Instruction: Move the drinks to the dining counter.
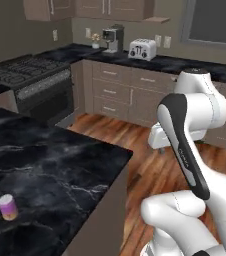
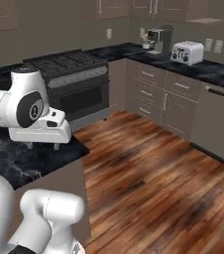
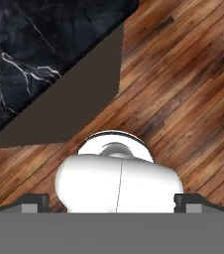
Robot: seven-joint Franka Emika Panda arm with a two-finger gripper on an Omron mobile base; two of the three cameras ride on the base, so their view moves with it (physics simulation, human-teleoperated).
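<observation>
A pink-purple can with a yellow band (image 1: 7, 207), one of the drinks, stands upright on the dining counter (image 1: 60, 165), a black marble slab with white veins, near its front left. My gripper (image 2: 43, 146) hangs well to the right of the can, just past the counter's corner, and points down at the wooden floor. In the hand view its two dark fingertips (image 3: 34, 201) sit far apart with nothing between them, so my gripper (image 3: 111, 202) is open. The counter's corner (image 3: 44, 44) and its plain brown side show at the upper left of that view.
A black stove (image 1: 35, 82) stands at the back left. On the back counter over brown drawer cabinets (image 1: 120, 90) are a coffee machine (image 1: 113, 39) and a toaster (image 1: 142, 49). Open wooden floor (image 2: 153, 173) stretches to the right of the dining counter.
</observation>
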